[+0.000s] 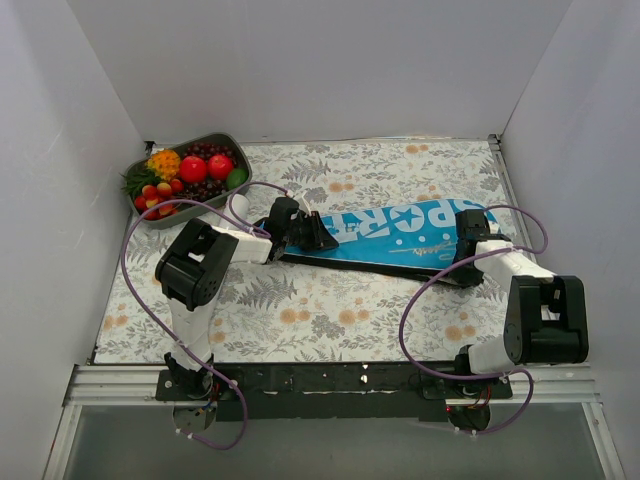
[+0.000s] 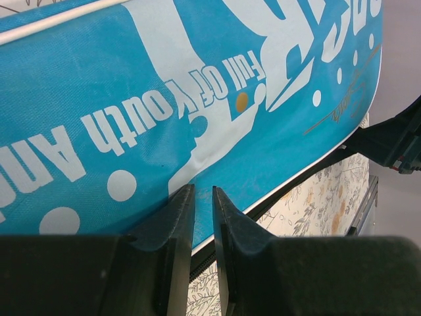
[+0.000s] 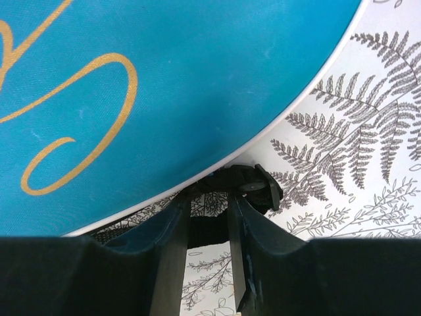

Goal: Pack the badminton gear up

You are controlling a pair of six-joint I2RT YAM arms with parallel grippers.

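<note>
Top external view: bag (image 1: 400, 232) flat on table (image 1: 300, 320), long axis left to right. Narrow end at left gripper (image 1: 324, 238), fingers nearly together, grip unclear. Wide end's near edge at right gripper (image 1: 466, 258), fingers apart.

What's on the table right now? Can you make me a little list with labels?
bag: blue SPORT bag, lying flat across the leafy tablecloth
left fingers: nearly together at the bag's narrow end; cannot tell if they grip it
right fingers: apart, at the bag's wide end, just short of a black part under its edge
fruit: grey tray of colourful fruit, far left corner, away from both arms
</note>
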